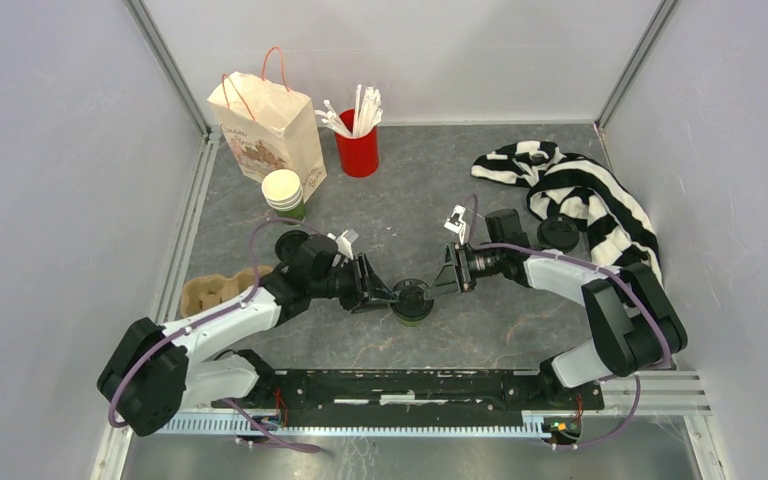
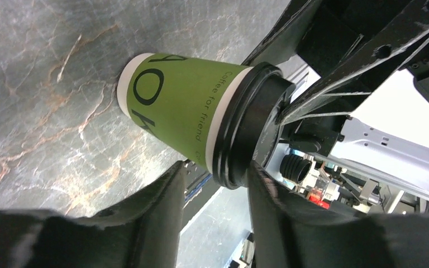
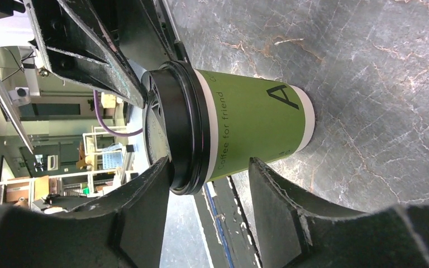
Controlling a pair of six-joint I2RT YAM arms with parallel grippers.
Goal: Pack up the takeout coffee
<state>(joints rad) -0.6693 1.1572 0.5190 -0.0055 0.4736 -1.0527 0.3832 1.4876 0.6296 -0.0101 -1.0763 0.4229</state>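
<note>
One takeout coffee (image 1: 412, 302), a green paper cup with a black lid, stands upright on the dark table between both arms. My left gripper (image 1: 378, 295) reaches it from the left and my right gripper (image 1: 447, 280) from the right. In the left wrist view the cup (image 2: 173, 106) sits just past my left gripper (image 2: 217, 167). One finger lies against the lid's top (image 2: 251, 128). The other stands apart from the cup wall. My right gripper (image 3: 209, 164) straddles the lid rim (image 3: 184, 128) of the same cup (image 3: 257, 125) the same way, open, with a gap at the wall.
A cardboard cup carrier (image 1: 205, 292) lies at the left edge. Behind it are a paper bag (image 1: 265, 125), stacked lidless cups (image 1: 283, 192) and a red cup of sticks (image 1: 358, 145). A striped cloth (image 1: 580, 195) lies right, beside a round black lid (image 1: 560, 232). Another black disc (image 1: 290, 243) shows behind the left arm.
</note>
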